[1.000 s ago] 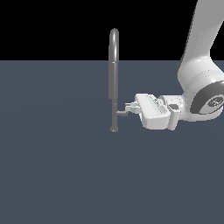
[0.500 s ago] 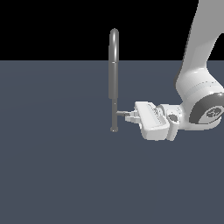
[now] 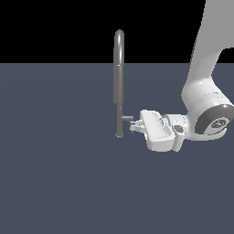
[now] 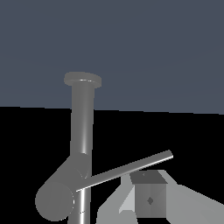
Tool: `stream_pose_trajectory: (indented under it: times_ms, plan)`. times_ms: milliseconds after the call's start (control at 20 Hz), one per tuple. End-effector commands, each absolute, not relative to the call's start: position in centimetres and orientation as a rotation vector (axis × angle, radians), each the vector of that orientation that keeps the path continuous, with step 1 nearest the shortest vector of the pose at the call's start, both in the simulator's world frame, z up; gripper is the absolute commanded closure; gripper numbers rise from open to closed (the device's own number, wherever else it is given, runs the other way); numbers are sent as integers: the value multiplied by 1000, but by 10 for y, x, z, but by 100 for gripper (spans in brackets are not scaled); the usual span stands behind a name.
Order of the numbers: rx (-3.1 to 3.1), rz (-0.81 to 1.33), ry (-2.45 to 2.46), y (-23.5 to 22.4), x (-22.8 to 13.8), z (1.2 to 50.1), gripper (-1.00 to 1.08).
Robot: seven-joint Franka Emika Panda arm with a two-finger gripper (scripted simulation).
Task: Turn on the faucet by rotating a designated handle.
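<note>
The faucet is a tall, slim grey metallic gooseneck standing upright on the dark floor; its top curves over in a narrow arch, a thicker sleeve covers the upper length, and a thin stem runs down to a small round base. The handle sits low on that stem; a short horizontal stub points toward the exterior view's right; in the wrist view a thin lever slants out from the stub's end.

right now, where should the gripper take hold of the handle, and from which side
Probably near the free tip of the handle, the thin rod angling off the stub on the faucet lower stem; the far end likely gives the most turning leverage. Come in from the exterior view's right, where the gripper sits level with it.
</note>
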State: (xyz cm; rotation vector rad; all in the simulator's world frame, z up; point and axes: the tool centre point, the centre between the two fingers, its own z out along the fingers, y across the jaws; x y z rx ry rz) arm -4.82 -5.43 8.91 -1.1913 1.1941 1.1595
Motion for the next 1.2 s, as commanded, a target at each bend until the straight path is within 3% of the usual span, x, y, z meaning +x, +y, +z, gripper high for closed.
stream_pose_trajectory:
  times_ms: [0, 350, 400, 1150]
  plan:
    - [-1183, 1164, 1216, -54, -47, 70, 108]
    - [-1175, 1174, 1230, -55, -43, 45, 108]
    - [-1198, 1152, 1184, -55, -33, 74, 108]
    - [-1175, 1174, 1230, -56, -14, 28, 108]
